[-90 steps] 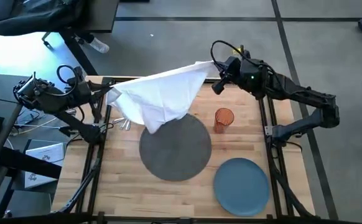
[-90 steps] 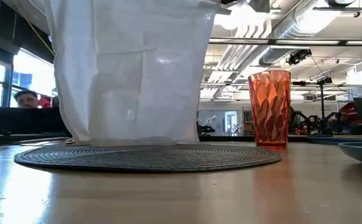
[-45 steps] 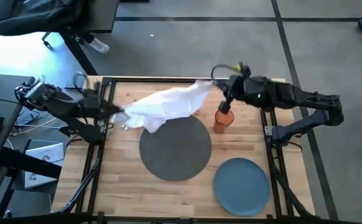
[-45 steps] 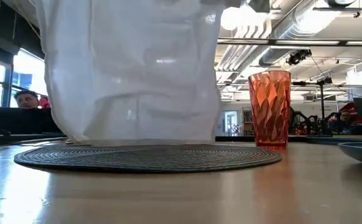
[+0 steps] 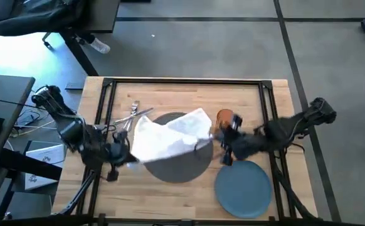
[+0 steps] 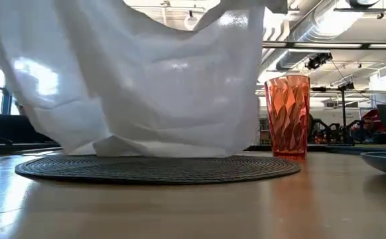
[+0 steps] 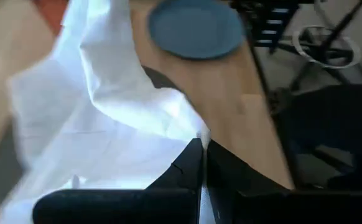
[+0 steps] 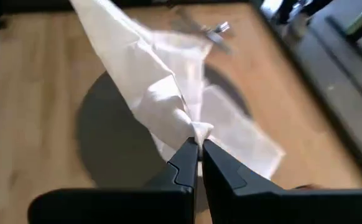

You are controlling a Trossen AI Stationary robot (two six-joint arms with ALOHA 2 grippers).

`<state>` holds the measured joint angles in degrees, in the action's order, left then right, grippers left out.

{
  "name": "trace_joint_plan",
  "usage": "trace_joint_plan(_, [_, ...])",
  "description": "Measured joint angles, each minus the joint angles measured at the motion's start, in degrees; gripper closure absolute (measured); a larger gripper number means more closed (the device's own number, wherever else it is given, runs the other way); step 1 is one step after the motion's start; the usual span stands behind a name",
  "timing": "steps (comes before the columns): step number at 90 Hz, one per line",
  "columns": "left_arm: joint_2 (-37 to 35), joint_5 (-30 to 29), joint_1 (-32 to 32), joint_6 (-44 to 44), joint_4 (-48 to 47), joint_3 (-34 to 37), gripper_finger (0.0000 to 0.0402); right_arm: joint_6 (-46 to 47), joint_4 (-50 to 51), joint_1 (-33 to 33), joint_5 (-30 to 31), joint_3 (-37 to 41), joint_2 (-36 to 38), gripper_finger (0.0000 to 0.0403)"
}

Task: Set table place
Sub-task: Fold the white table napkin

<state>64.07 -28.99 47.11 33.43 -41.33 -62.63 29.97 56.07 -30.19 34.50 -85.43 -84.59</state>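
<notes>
Two grippers, left gripper [image 7: 203, 148] and right gripper [image 8: 196, 148], are each pinched closed on a corner of the cloth [image 5: 167, 135]. We judge that keeps it spread, sagging between them onto the placemat [image 5: 170, 164] below.

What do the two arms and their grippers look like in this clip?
Both arms are dark, jointed, near-black segments. The left gripper and right gripper each end in two slim, matte black, wedge-shaped fingers on a broad black body. A thin cable loops beside the right arm's wrist. No markings are legible.
</notes>
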Motion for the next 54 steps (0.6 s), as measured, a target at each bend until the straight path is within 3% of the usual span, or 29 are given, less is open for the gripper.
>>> trace_joint_plan(27, [12.9, 1.8, 8.4, 13.3, 8.4, 1.1, 0.0402, 13.8, -0.7, -11.5, -0.1, 0.0, -13.2, 0.0403])
trace_joint_plan(54, [27.9, 7.9, 12.6, 22.1, 19.1, 1.1, 0.0402, 28.6, -5.5, -20.0, -1.7, 0.0, -22.4, 0.0403])
